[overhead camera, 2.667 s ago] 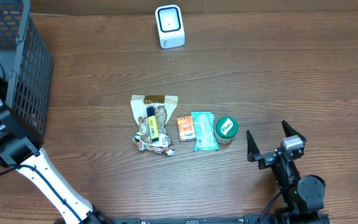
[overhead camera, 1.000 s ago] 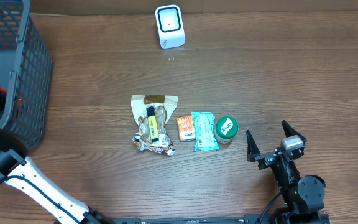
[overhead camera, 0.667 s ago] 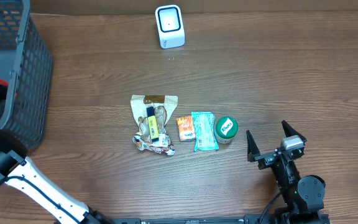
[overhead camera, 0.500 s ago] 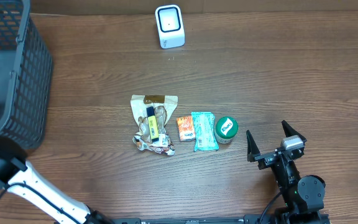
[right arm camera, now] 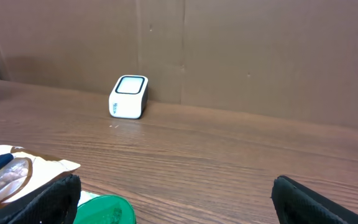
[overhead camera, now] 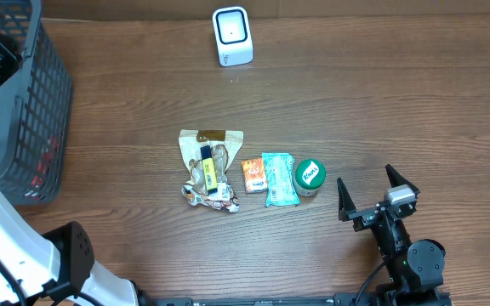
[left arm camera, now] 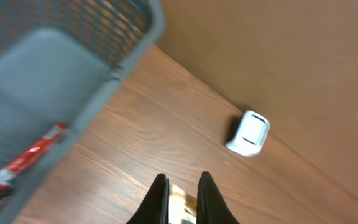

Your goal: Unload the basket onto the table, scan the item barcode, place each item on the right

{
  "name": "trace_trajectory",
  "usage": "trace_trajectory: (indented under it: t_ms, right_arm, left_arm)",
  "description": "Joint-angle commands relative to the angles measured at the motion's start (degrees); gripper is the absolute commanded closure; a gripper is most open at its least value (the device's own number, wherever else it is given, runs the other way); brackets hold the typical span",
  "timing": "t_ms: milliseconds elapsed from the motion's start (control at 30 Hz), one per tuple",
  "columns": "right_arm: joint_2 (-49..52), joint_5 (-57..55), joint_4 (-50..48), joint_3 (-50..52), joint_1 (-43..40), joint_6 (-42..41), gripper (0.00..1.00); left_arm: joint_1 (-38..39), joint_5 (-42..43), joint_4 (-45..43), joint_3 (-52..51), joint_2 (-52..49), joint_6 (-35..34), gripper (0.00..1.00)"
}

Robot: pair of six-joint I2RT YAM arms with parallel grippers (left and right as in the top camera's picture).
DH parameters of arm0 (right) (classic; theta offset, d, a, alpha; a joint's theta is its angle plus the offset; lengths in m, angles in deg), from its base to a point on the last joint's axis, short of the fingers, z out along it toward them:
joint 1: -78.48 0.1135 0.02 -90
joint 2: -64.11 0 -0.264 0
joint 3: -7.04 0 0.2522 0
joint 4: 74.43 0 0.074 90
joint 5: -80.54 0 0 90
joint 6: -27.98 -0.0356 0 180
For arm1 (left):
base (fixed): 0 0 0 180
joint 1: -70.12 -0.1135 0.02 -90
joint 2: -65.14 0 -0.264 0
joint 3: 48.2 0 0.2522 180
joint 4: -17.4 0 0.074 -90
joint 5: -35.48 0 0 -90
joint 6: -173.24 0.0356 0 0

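Movement came only from the left arm [overhead camera: 11,246]. Over the last seconds it swung up from low inside the basket [overhead camera: 24,119] until its wrist hung high over the basket's far left corner. The left gripper [left arm camera: 183,180] was clenched on nothing, its fingers drawn together with no item between them. In the wrist view a red packet [left arm camera: 27,155] lay on the basket floor. I judged that item still to be scanned and the arm free to fetch it.

Compared with the earliest overhead picture, nothing on the table [overhead camera: 381,102] had shifted. The snack bag [overhead camera: 209,170], orange packet [overhead camera: 254,175], teal packet [overhead camera: 279,178] and green-lidded jar [overhead camera: 310,175] lay in the same row mid-table, each touching or just beside its neighbour. All four were well apart from the scanner [overhead camera: 231,36], which stood at the far edge with its window facing up. None had been lifted towards it, so a fresh scan had not yet begun.

The right gripper [overhead camera: 378,201] sat parked at the near right, just beyond the jar, its jaws spread wide and holding nothing, exactly as before.
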Motion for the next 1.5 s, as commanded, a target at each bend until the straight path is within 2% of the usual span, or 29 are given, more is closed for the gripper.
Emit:
trace_trajectory:
  t_ms: [0, 67, 100, 233, 267, 333, 467, 700, 733, 767, 900, 1167, 1467]
  right_arm:
    - [-0.37, -0.09, -0.28, 0.61, -0.04, 0.04, 0.00]
    - [-0.37, -0.09, -0.28, 0.61, -0.04, 0.04, 0.00]
    - [-0.37, -0.09, -0.28, 0.61, -0.04, 0.04, 0.00]
    - [-0.37, -0.09, -0.28, 0.61, -0.04, 0.04, 0.00]
    - [-0.37, -0.09, -0.28, 0.61, -0.04, 0.04, 0.00]
    - [-0.37, -0.09, -0.28, 0.61, -0.04, 0.04, 0.00]
    - [-0.37, -0.09, -0.28, 0.61, -0.04, 0.04, 0.00]
    - [-0.37, -0.09, -0.28, 0.61, -0.04, 0.04, 0.00]
    - [-0.37, -0.09, -0.28, 0.61, -0.04, 0.04, 0.00]
    - [-0.37, -0.09, -0.28, 0.61, -0.04, 0.04, 0.00]
    - [-0.37, -0.09, -0.28, 0.61, -0.04, 0.04, 0.00]
    - [-0.37, -0.09, -0.28, 0.61, -0.04, 0.04, 0.00]
    - [-0.37, -0.09, -0.28, 0.61, -0.04, 0.04, 0.00]
  left_arm:
    - [0.31, -8.24, 0.11, -0.26, -0.04, 0.96, 0.71]
    - [0.28, -9.66, 0.00, -0.28, -0.04, 3.34, 0.62]
    - [0.07, -13.14, 0.09, -0.28, -0.07, 1.84, 0.62]
    - [-0.81, -16.20, -0.17, -0.35, -0.87, 3.54, 0.39]
    - [-1.60, -16.85, -0.57, -0.35, -1.66, 3.54, 0.30]
    - [-3.02, -17.84, -0.72, -0.35, -3.28, 2.89, 0.21]
    - [-7.93, -17.00, 0.09, -0.42, -9.46, -0.13, 0.09]
    - [-13.29, -13.55, 0.09, -0.66, -21.79, 2.08, 0.09]
    - [-14.12, -13.49, 0.11, -0.66, -24.00, 4.90, 0.16]
    - [-14.56, -13.33, 0.11, -0.66, -25.27, 7.58, 0.18]
    - [-15.93, -6.43, 0.11, -1.62, -31.04, 18.21, 0.19]
    - [-17.05, -9.70, -0.94, -24.70, -31.61, 21.24, 0.16]
    - [-18.18, -13.25, -9.35, -40.70, -31.61, 23.76, 0.17]
